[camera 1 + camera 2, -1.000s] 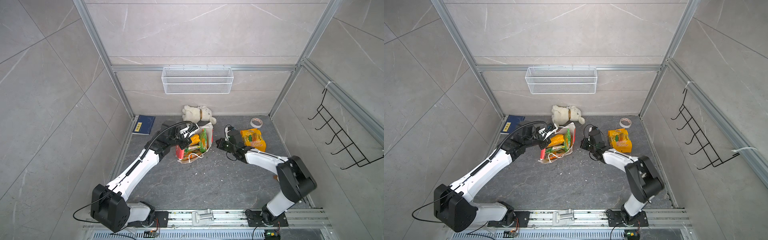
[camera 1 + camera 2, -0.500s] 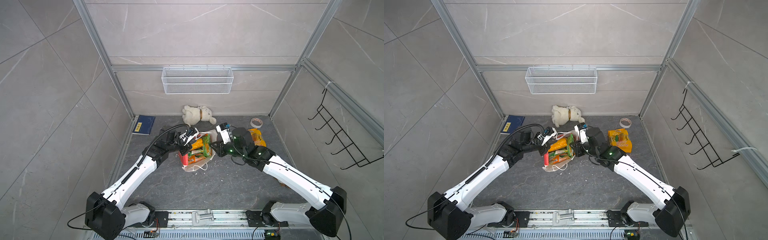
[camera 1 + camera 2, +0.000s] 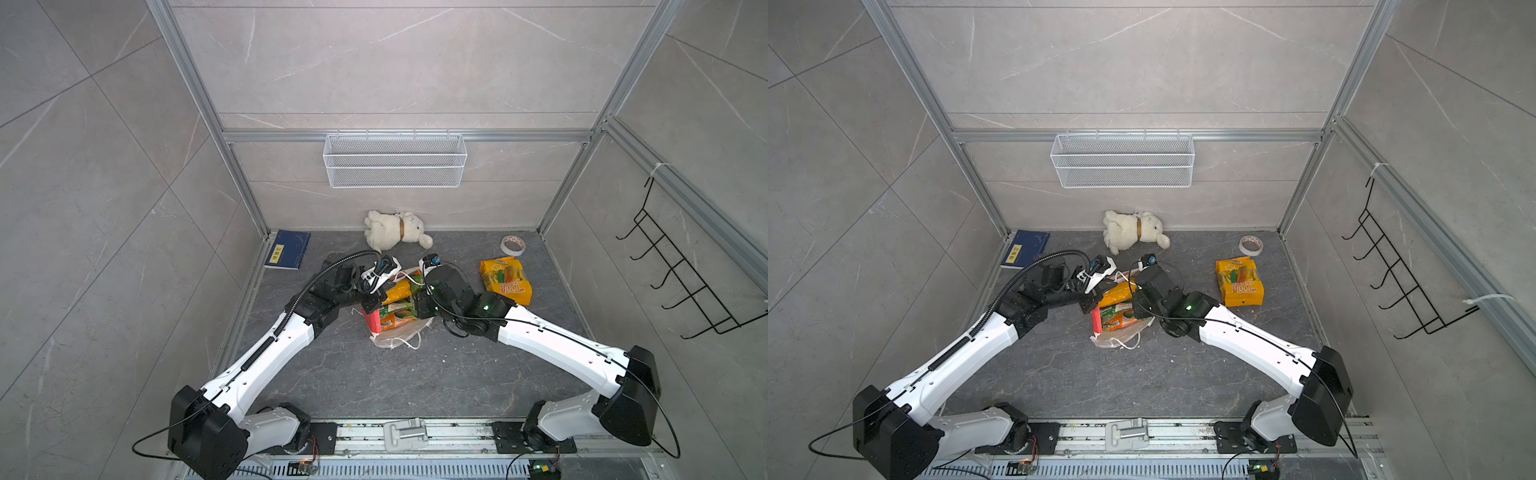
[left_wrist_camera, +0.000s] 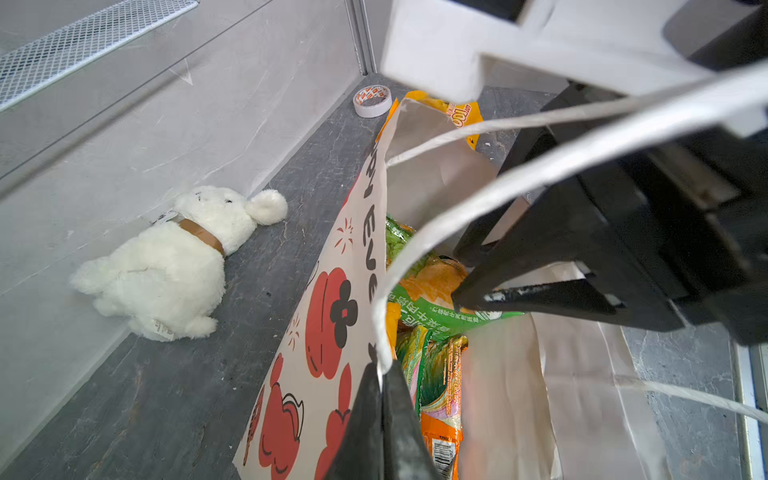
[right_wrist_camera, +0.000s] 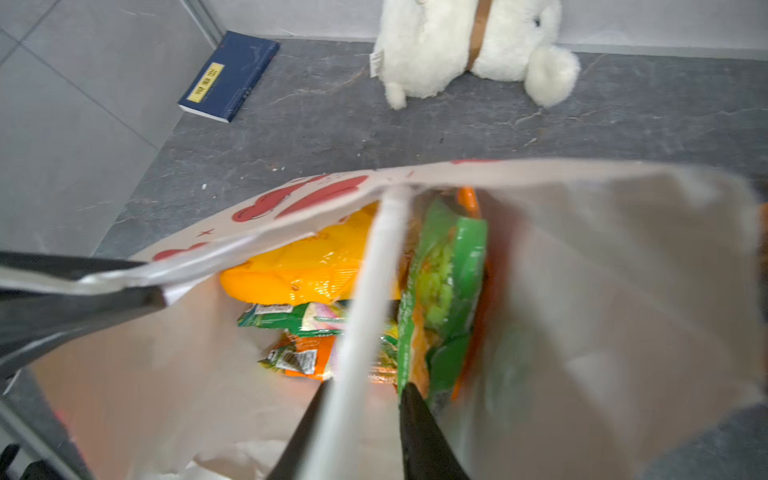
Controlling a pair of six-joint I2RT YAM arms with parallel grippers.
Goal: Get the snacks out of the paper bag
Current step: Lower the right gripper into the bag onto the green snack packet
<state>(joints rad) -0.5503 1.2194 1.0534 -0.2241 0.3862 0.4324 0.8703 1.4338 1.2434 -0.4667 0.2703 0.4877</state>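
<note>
The right gripper, beside the loose yellow packet a second ago, is now at the mouth of the paper bag. Its fingers are partly spread with a white cord handle running between them, nothing gripped. The bag, mid-floor, has slid nearer. The left gripper is clamped on its far-left rim. The bag stands roughly upright, mouth up, printed face toward the far wall, with snacks inside.

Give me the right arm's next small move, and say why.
Probably lower the right claw into the paper bag onto the upright green packet. Its jaws stand apart over the bag's mouth, a cord handle running between them; the left claw pinches the rim, holding the mouth open, and packets lie inside.
</note>
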